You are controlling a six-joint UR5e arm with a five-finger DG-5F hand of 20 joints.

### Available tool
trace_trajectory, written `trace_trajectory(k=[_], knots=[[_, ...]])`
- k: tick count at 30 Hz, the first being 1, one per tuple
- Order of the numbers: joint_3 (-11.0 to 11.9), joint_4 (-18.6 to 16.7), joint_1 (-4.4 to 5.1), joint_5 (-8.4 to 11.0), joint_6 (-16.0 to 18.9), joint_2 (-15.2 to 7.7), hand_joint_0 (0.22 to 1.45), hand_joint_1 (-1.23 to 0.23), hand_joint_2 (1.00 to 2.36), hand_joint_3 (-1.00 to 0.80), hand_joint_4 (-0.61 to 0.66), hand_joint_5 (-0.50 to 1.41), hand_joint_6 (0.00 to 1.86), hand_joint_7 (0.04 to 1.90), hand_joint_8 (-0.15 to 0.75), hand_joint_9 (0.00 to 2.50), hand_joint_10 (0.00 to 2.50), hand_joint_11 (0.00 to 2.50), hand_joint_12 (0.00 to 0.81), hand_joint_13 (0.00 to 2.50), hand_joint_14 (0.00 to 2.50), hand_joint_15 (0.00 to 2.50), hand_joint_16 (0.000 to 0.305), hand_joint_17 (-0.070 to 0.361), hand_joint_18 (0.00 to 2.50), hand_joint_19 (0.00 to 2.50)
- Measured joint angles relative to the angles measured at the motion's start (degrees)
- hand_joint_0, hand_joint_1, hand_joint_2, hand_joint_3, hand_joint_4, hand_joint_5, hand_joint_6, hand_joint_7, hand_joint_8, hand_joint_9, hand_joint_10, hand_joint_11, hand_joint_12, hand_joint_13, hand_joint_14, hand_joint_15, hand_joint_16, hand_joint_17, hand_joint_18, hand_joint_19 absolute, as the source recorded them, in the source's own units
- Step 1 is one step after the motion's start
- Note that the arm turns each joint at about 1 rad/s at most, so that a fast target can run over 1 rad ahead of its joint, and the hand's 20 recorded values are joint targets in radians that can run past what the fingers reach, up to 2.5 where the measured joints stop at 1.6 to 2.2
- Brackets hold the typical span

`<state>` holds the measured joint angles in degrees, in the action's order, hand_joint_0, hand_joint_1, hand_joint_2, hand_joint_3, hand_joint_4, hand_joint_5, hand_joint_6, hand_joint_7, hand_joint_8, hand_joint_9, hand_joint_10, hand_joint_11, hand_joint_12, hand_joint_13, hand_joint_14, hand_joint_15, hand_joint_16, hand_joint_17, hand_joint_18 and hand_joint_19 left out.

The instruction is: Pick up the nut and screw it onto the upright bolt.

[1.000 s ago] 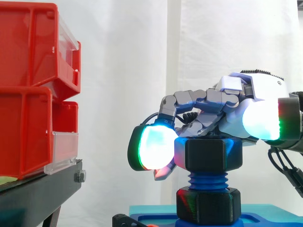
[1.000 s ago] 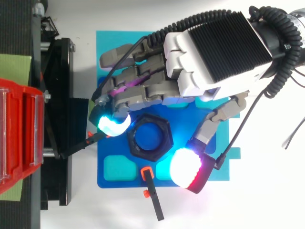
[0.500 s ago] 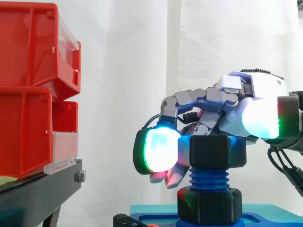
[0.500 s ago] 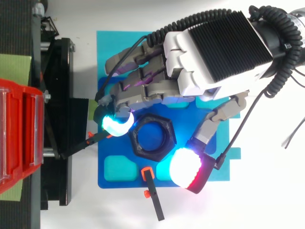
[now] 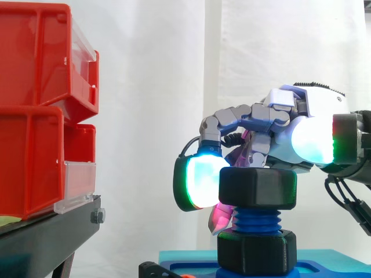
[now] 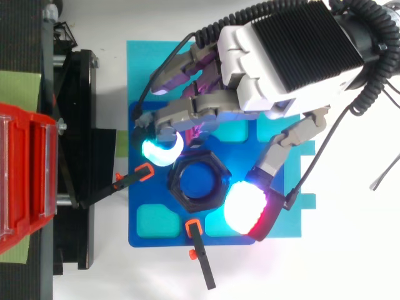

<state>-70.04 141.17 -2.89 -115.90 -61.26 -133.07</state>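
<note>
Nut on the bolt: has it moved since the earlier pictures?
Yes. In the side view the nut has turned slightly and now sits squarely over the bolt's black base.

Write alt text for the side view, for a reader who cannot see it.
A robot hand reaching in from the right holds its glowing pads close to a black nut, on top of an upright blue bolt. Below, a second black nut sits at the bolt's foot on a blue base; red bins stand at left.

The arm enters from the right, with the hand [image 6: 294, 56] palm down. Its curled fingers [image 6: 161, 150] and thumb are close to the nut [image 5: 258, 185] on opposite sides.
</note>
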Motion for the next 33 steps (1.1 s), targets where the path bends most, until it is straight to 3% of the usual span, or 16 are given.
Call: trace_trajectory(k=[13,26,30,32,33], knots=[[0.0,-0.2,-1.55,-1.3,0.0,0.0,0.46,-0.36,1.0,-0.5,0.05,0.04,0.74,1.06,0.184,1.66,0.0,0.15,0.124,1.29,0.0,0.13,0.021,0.047,1.0,0.15],[1.0,0.0,-2.59,-2.25,0.1,0.1,0.46,-0.35,1.0,-0.5,0.03,0.06,0.71,1.09,0.2,1.79,0.01,0.18,0.112,1.37,0.0,0.1,0.018,0.041,1.08,0.18],[2.5,0.5,-2.95,-3.01,0.1,0.1,0.46,-0.3,1.0,-0.5,0.04,0.05,0.68,1.15,0.222,1.72,0.01,0.2,0.147,1.34,0.01,0.14,0.023,0.052,0.98,0.15],[3.3,0.9,-3.15,-3.51,0.1,0.1,0.46,-0.28,1.0,-0.5,0.1,0.04,0.61,1.28,0.243,1.66,0.01,0.22,0.173,1.29,0.01,0.15,0.027,0.062,0.92,0.14],[3.7,1.0,-3.23,-3.7,0.1,0.1,0.45,-0.27,1.0,-0.5,0.15,0.04,0.53,1.44,0.273,1.61,0.01,0.23,0.192,1.25,0.01,0.16,0.03,0.067,0.91,0.14]])
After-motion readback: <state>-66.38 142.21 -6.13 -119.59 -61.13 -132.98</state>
